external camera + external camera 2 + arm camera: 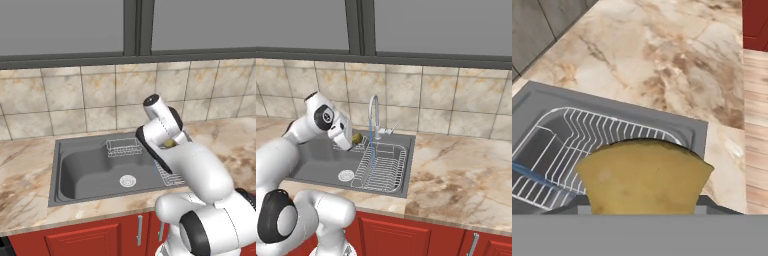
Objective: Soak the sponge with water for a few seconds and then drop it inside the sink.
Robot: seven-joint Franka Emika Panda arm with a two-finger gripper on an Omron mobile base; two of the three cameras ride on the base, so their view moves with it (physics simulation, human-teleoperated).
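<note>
Gripper: jaws spread wide and clamped on the sponge. In the hand view I see the sponge wedged between the finger tips at 6 o'clock, its flat mustard-yellow face toward the camera, top edge gently arched, sides flaring outward. Surface is mottled yellow-brown, no print on it.

No brands, labels or writing readable anywhere in my views.

Right base view: the sponge shows as a small olive-yellow lump at the gripper end, held up over the sink, above the basin floor. The water runs as a thin pale-blue line from the faucet down onto the wire dish rack; the sponge sits just at 9 o'clock of that stream, close beside it. I cannot tell whether it touches the water.

Left base view: the arm hides most of the hand; a sliver of yellow peeks out between the white links. The drain lies at 7 o'clock from it, a small wire basket at 9 o'clock.
</note>
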